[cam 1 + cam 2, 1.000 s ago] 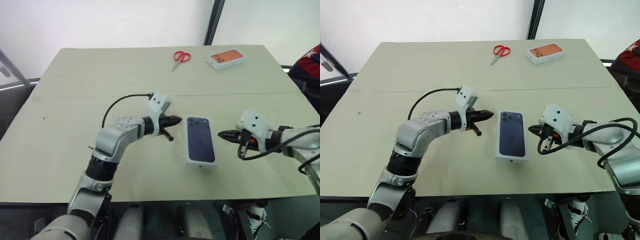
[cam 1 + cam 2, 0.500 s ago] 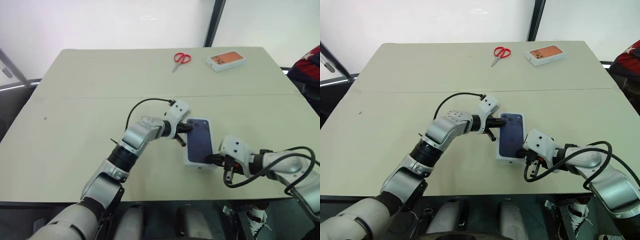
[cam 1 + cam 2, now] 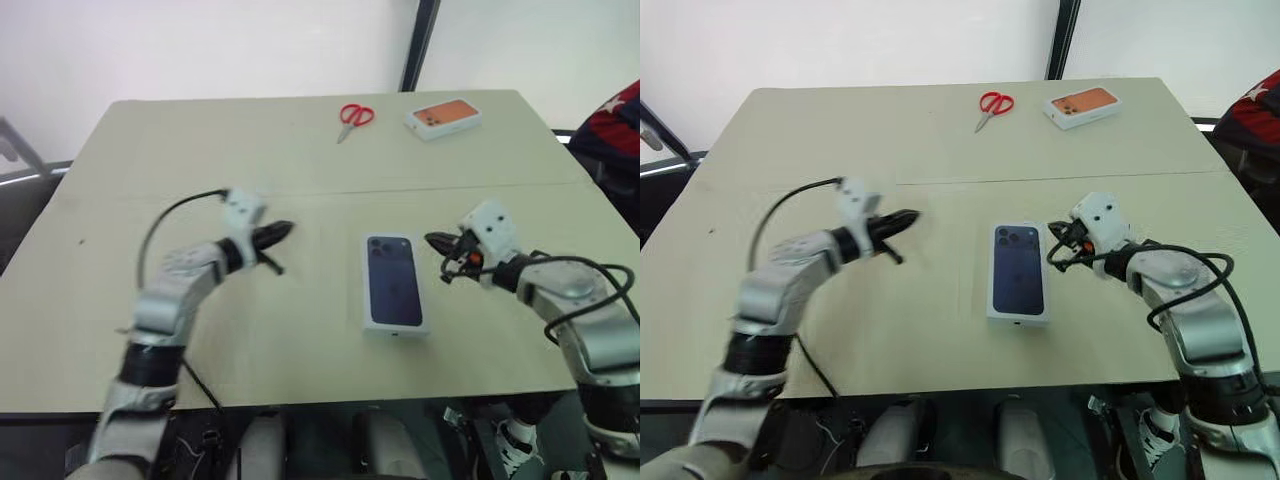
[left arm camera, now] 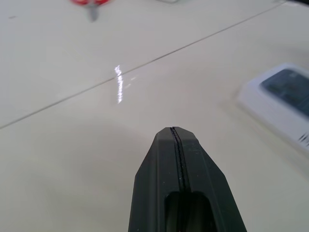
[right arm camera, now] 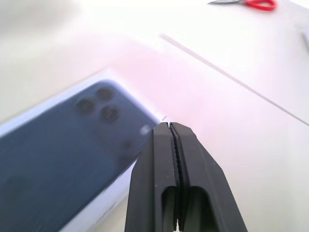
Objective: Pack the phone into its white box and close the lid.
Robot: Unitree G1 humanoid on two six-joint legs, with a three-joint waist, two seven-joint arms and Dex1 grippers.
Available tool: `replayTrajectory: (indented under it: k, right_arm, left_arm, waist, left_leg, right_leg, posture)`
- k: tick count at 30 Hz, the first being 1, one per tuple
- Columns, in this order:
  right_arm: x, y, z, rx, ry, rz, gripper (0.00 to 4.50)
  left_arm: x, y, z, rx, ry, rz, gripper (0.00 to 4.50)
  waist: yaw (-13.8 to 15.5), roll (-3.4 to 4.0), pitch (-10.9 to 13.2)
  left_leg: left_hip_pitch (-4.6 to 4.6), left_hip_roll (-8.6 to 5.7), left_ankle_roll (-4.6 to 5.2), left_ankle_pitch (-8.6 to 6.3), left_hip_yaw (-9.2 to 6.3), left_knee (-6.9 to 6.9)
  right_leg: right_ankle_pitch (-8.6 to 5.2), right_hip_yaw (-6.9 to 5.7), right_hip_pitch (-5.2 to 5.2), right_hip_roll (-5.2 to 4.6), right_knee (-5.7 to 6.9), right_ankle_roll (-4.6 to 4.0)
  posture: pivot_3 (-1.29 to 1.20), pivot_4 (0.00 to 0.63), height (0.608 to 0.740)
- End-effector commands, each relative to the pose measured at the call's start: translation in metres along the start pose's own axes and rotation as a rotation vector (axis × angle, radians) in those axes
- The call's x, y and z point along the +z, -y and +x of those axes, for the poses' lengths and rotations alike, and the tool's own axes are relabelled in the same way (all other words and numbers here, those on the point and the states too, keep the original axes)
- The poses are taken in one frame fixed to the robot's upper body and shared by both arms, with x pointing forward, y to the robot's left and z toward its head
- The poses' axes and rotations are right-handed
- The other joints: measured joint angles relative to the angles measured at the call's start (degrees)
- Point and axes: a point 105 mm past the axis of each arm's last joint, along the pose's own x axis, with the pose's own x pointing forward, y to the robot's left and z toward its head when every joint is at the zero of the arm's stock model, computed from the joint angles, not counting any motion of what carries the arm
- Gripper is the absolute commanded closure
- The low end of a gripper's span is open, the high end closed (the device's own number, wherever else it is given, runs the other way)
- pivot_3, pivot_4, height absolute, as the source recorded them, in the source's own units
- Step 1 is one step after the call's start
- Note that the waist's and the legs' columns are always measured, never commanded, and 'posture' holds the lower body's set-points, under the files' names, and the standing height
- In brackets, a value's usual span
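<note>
A: So, biggest thing first: what carries it all?

B: One pale greenish desk, with a thin seam running across it from left to right, about halfway between near and far.

A: And the task's things?

B: On the near half, slightly right of the middle, lies the lid, printed face up, showing the dark blue phone picture with the camera cluster at its far end. It lies flat with white edges all round. It looks seated over the white box, but I cannot tell the tray from the lid, and the phone itself is hidden.

A: Where are the arms?

B: One on each side of it, both apart from it. The left pincer hangs well to the left of the lid, pointing right toward it. In the left wrist view its two black fingers are pressed together with just a hairline between them, and they hold nothing.

A: And the other?

B: The right pincer sits just beside the lid's far right corner, pointing left. Its fingers are likewise pressed together on nothing, above the desk.

A: Anything else?

B: At the far edge, a white box with an orange phone picture on the right, and red-handled scissors to its left.
</note>
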Motion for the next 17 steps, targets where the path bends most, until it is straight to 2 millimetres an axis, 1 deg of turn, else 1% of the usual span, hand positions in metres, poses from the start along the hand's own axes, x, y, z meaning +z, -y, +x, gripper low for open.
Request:
replayTrajectory:
  k: [1,3,5,7,9,12,17]
  right_arm:
    - [0.004,0.015,0.000,-0.035,0.043,-0.011,4.46]
    - [0.003,0.018,0.002,-0.037,0.040,-0.015,4.46]
    - [-0.004,0.029,-0.002,-0.056,0.026,-0.017,4.46]
    - [-0.007,0.034,-0.006,-0.061,0.020,-0.020,4.46]
    - [-0.008,0.033,-0.007,-0.052,0.019,-0.023,4.46]
    - [-0.009,0.028,-0.008,-0.030,0.014,-0.025,4.46]
    - [-0.010,0.025,-0.007,-0.025,0.017,-0.020,4.46]
  left_arm:
    - [0.006,-0.022,-0.033,0.079,0.051,0.023,4.50]
    - [-0.002,-0.035,-0.048,0.123,0.032,0.020,4.50]
    - [-0.014,-0.044,-0.066,0.172,-0.001,0.023,4.50]
    - [-0.020,-0.049,-0.077,0.199,-0.015,0.024,4.50]
    - [-0.024,-0.053,-0.084,0.219,-0.024,0.023,4.50]
    - [-0.023,-0.057,-0.089,0.231,-0.027,0.028,4.50]
    - [-0.016,-0.060,-0.087,0.225,-0.015,0.035,4.50]
  waist:
    - [0.32,-0.01,0.01]
    - [0.58,-0.02,0.01]
    - [0.72,0.00,0.01]
    - [0.75,0.01,0.01]
    - [0.76,0.01,0.01]
    - [0.76,0.01,0.01]
    - [0.65,0.01,0.01]
  left_leg:
    - [-0.03,-0.04,0.00,0.00,-0.01,0.02]
    - [-0.06,-0.07,0.01,-0.01,0.01,0.05]
    - [-0.07,-0.07,0.02,-0.01,0.00,0.07]
    - [-0.07,-0.06,0.04,-0.03,0.03,0.05]
    - [-0.07,-0.06,0.04,-0.03,0.03,0.05]
    - [-0.07,-0.03,0.04,-0.03,-0.01,0.05]
    - [-0.06,-0.03,0.04,-0.03,0.01,0.04]
  right_leg:
    - [0.00,-0.02,0.00,-0.06,-0.01,0.00]
    - [0.00,-0.02,0.01,-0.09,-0.03,0.00]
    - [0.00,-0.03,-0.01,-0.08,-0.03,0.00]
    - [0.00,-0.01,-0.01,-0.09,-0.04,0.00]
    - [0.00,-0.01,-0.01,-0.10,-0.04,0.00]
    - [0.00,-0.01,0.00,-0.08,-0.02,-0.01]
    - [0.00,-0.01,-0.02,-0.08,-0.02,-0.01]
  posture:
    - [0.00,0.150,0.740]
    - [0.00,0.150,0.740]
    - [0.00,0.150,0.740]
    - [0.00,0.150,0.740]
    - [0.00,0.150,0.740]
    - [0.00,0.150,0.740]
    - [0.00,0.150,0.740]
